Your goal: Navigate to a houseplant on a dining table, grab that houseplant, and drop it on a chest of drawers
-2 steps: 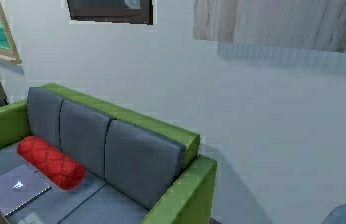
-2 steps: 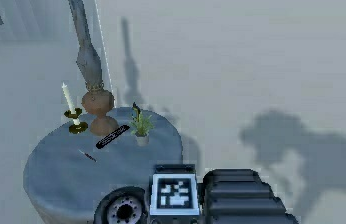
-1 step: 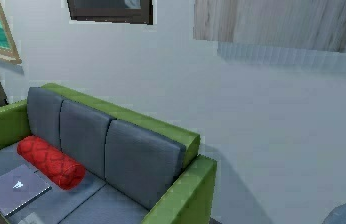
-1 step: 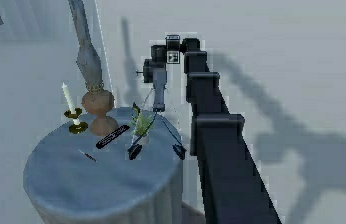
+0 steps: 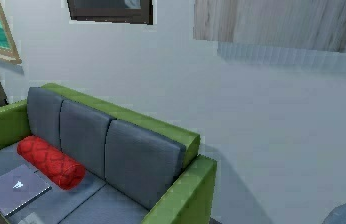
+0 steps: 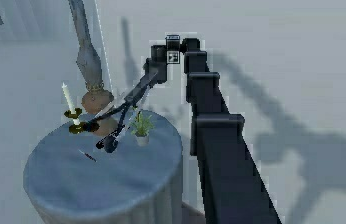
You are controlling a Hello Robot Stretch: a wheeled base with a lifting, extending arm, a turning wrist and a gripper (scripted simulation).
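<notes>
Green sofa, grey cushions, red quilted bolster. Marbled blue-grey round table, green plant, white pot.

No text, number or label can be read. The black marks on the two white squares at the far end of the arm are patterns, not writing. A small pale mark on the laptop cannot be made out.

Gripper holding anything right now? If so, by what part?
Cannot tell. The gripper shows against the round table, where the small houseplant and a candle stand close by; nothing hangs clear of the tabletop.
</notes>
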